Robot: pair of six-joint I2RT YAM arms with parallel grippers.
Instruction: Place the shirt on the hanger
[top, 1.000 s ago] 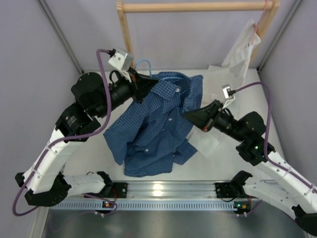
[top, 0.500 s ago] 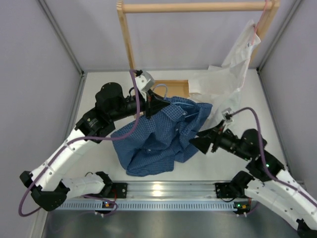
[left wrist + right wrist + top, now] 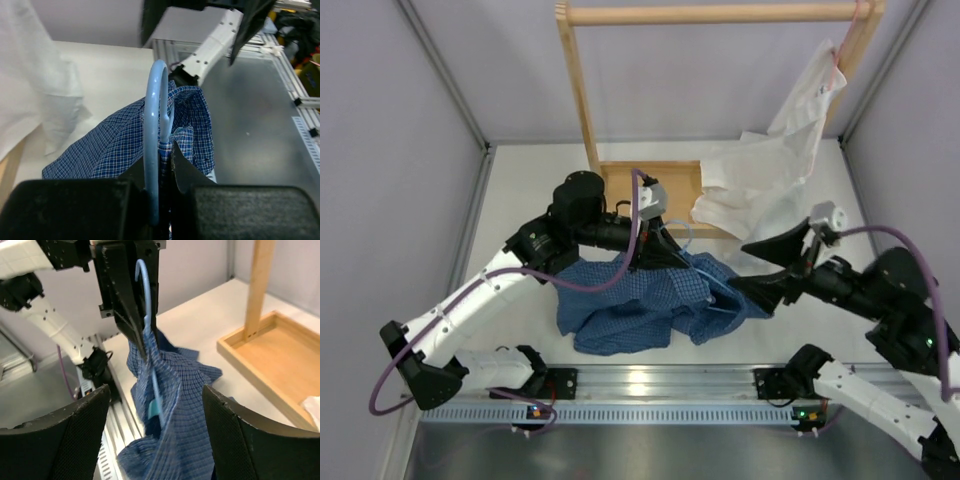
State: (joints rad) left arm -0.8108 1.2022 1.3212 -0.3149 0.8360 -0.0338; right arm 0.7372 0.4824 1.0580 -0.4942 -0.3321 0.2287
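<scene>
Left end effector is clamped on the hanger mid-frame, shirt bunched lopsided under it, right end effector wide open holding nothing, so the cloth could slide off the wire.

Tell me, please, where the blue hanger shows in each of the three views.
Top external: hanger just right of centre, its hook at the left tool.
Left wrist: hanger in the centre, hook upright.
Right wrist: hanger at top centre.
Shared landmark: the shirt draped under the hook.
</scene>
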